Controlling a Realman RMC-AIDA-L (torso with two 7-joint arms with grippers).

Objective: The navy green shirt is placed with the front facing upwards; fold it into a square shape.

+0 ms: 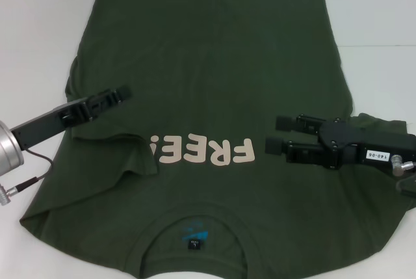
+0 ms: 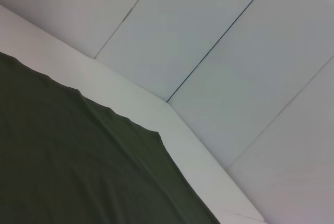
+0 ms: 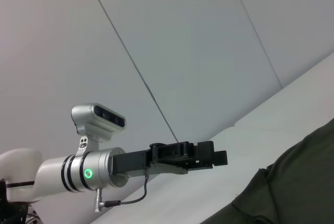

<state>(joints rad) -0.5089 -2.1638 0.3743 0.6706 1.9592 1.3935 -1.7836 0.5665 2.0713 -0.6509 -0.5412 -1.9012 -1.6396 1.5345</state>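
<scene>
Nearest you, the collar [image 1: 193, 237] of the navy green shirt [image 1: 208, 84] lies at the table's [image 1: 39, 25] near edge, front up, cream lettering [image 1: 201, 152] showing; its left sleeve [image 1: 107, 162] looks already folded inward, so the right side and lengthwise folds remain, I judge. Your right gripper [image 1: 272, 134] hovers over the right chest with fingers parted, holding nothing, while the left gripper [image 1: 125, 92], above the left flank, is half open

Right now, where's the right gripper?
In the head view the right gripper hovers over the navy green shirt's right side, fingers open, tips just right of the "FREE!" lettering.
</scene>
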